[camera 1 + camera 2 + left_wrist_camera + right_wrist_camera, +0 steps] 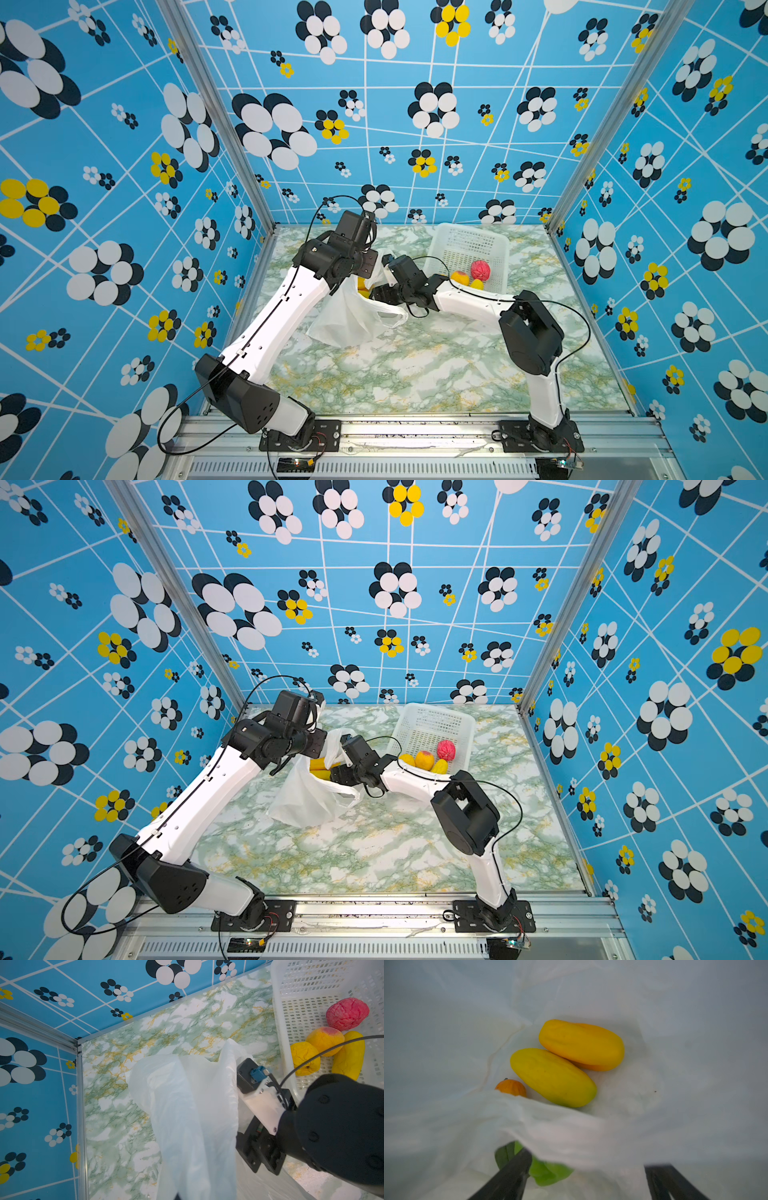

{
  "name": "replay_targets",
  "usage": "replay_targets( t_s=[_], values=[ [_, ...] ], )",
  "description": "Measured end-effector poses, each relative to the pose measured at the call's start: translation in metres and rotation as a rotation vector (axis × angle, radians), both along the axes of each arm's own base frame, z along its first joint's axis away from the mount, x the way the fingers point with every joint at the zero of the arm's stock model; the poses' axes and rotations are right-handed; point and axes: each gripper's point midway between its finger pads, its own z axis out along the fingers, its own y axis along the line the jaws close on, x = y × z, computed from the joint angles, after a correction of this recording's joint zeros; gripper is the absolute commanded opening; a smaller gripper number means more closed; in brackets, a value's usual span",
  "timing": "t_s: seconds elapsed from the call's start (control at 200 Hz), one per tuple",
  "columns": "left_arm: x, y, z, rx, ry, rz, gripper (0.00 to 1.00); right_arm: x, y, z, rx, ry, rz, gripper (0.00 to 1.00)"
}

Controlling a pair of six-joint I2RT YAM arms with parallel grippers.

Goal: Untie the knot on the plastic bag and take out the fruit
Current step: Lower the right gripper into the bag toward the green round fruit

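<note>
Rigid white perforated plastic basket (465, 245), right of centre in both top views. We count four inside:
- pink-red bumpy fruit (347, 1014)
- blushed orange peach (324, 1041)
- round yellow fruit (304, 1058)
- long yellow fruit (349, 1055)

Thin translucent white plastic bag (345, 324), centre, on marbled tabletop (415, 365).

Right wrist view best shows bag's inside:
- two long ridged yellow fruits (581, 1043) (552, 1077)
- one small orange fruit (510, 1087)
- one green fruit (548, 1172), half under film fold

Right gripper (588, 1163): jaws wide, inside bag.
Left gripper (376, 266): clamped on bag film.
</note>
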Motion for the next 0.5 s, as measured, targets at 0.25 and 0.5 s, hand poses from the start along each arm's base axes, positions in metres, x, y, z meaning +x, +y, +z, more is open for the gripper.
replay_targets(
  t_s=[0.25, 0.5],
  values=[
    [0.0, 0.0, 0.001, -0.002, -0.004, 0.0, 0.0, 0.014, 0.016, -0.045, -0.095, 0.042, 0.035, 0.94],
    [0.0, 0.0, 0.001, -0.002, -0.004, 0.0, 0.0, 0.005, 0.028, -0.062, -0.158, 0.074, 0.077, 0.72]
  ],
)
